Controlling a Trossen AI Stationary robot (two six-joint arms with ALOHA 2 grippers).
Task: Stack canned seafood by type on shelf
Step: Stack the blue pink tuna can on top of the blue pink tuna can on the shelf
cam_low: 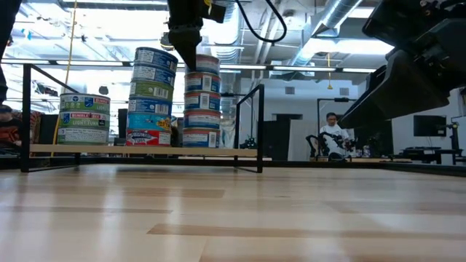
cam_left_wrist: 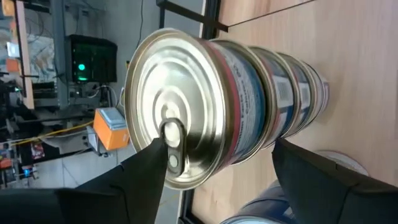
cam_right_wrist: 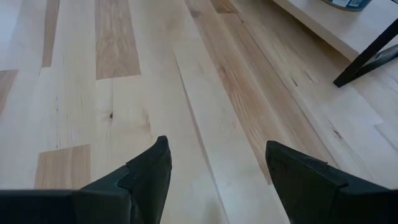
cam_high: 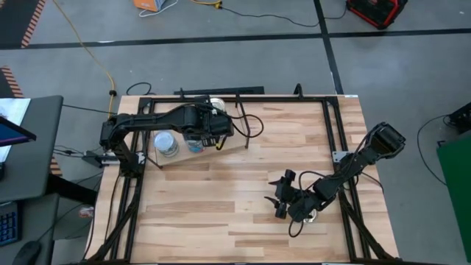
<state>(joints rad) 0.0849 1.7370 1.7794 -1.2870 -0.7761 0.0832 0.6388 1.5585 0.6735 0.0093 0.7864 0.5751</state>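
Observation:
Three stacks of canned seafood stand on the shelf (cam_low: 145,151), a light board at the table's far left. In the low view these are a short left stack (cam_low: 84,118), a tall middle stack (cam_low: 151,97) and a tall right stack (cam_low: 202,102). My left gripper (cam_left_wrist: 219,144) is open over the right stack, slanting down, with one finger on either side of the top tin (cam_left_wrist: 186,99), which shows its silver pull-tab lid. My right gripper (cam_right_wrist: 216,143) hovers open over bare tabletop at the near right (cam_high: 282,196), with nothing between its fingers. My left gripper stands astride the top tin of the right stack. One finger (cam_left_wrist: 146,168) shows in front of the lid's rim and the other (cam_left_wrist: 298,168) stands a little off the tin's side wall. I cannot tell whether either finger touches the tin. The tin rests flat on the stack.
Thin black rods (cam_low: 261,127) rise at the shelf's edges, one close to the right stack. A black frame (cam_high: 335,140) runs around the butcher-block tabletop (cam_high: 221,213), which is bare wood across the middle and near side. A person sits far behind the table (cam_low: 333,135).

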